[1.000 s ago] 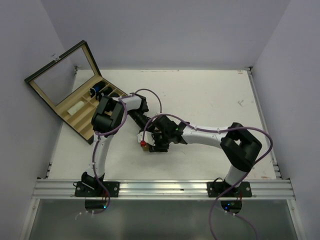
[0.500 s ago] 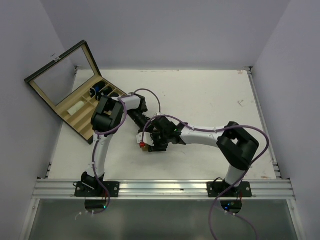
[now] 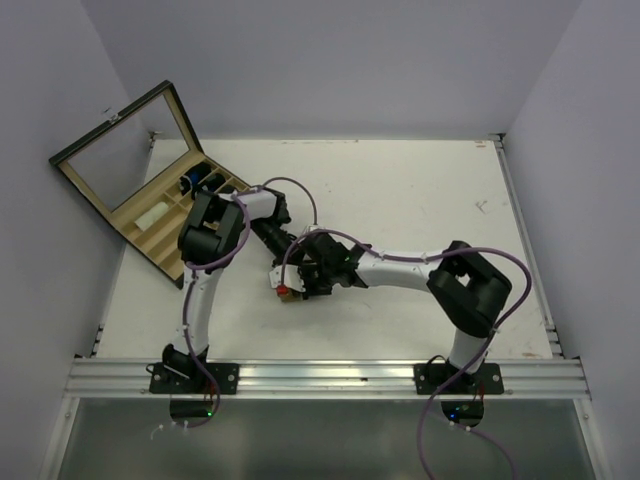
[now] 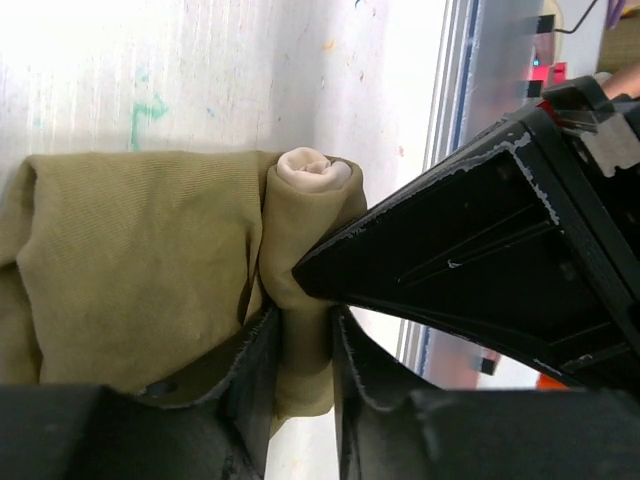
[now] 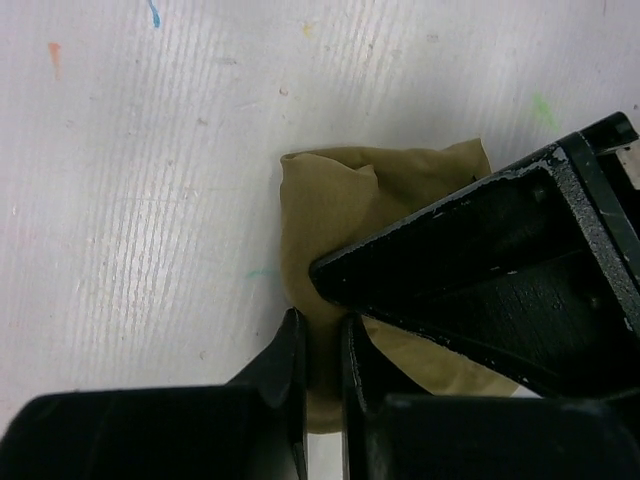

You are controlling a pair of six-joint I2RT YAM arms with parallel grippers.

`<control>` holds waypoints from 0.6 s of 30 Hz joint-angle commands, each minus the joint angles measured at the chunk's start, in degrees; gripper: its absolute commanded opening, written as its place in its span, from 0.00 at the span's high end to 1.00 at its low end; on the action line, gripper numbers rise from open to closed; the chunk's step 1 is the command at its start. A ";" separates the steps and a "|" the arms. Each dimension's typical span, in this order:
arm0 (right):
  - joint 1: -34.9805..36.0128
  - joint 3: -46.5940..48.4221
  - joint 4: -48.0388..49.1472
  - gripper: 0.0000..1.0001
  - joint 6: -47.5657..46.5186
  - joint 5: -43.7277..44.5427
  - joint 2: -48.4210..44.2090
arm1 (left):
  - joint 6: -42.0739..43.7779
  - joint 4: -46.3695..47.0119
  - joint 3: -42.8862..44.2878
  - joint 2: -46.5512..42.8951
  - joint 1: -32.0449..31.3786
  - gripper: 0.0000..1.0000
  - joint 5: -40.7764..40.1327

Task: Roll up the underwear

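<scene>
The underwear [image 4: 150, 270], an olive-green cloth, lies on the white table [image 3: 420, 200] toward its near left part, between the two wrists. It is only partly rolled. One edge is wound into a tight tube [image 4: 300, 230] with a pale core showing at its end, and the rest spreads flat and slightly rumpled beside it.

We see the left gripper [image 4: 302, 330] clamped on that tube, one finger on each side. We judge this grip is there to keep the finished turns from springing loose. The right gripper [image 5: 320, 330] comes in from the opposite side, and its fingers are drawn close together with a fold of the same cloth caught between them. So both hands are gripping the garment, almost nose to nose, with each one's black body filling the other's camera.

We think the arms crowd together because a small, limp piece needs one hand to anchor it while the other feeds or tucks. The loose flat part tells us the rolling is not finished.

Well apart, at the far left corner, a wooden box [image 3: 150, 215] stands with its lid open. A few dark items sit in its compartments, and we cannot tell what they are.
</scene>
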 commanded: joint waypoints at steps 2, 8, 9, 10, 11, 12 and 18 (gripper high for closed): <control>0.08 -0.42 -4.70 1.00 -0.94 -1.07 6.25 | 4.11 20.18 -5.09 -2.91 0.90 0.64 -13.72; -0.01 2.57 -11.55 1.00 -0.50 -6.70 9.15 | -1.07 24.75 -6.50 -14.78 5.81 0.52 -10.38; -0.10 3.62 -12.44 1.00 -0.33 -7.31 9.59 | -1.95 25.11 -6.33 -16.01 7.65 0.51 -10.11; -0.53 4.06 -13.05 1.00 -0.06 -8.02 9.94 | -2.39 25.55 -6.33 -18.54 8.80 0.50 -9.76; -0.80 4.68 -14.71 1.00 0.20 -10.03 10.81 | -3.09 27.38 -6.85 -20.05 9.85 0.50 -8.80; -1.06 6.16 -15.51 1.00 0.90 -10.92 11.26 | -4.75 28.70 -7.29 -23.02 12.39 0.50 -8.36; -4.05 14.51 -24.21 1.00 4.50 -19.16 17.31 | -8.63 39.86 -15.96 -37.34 21.45 0.49 -8.35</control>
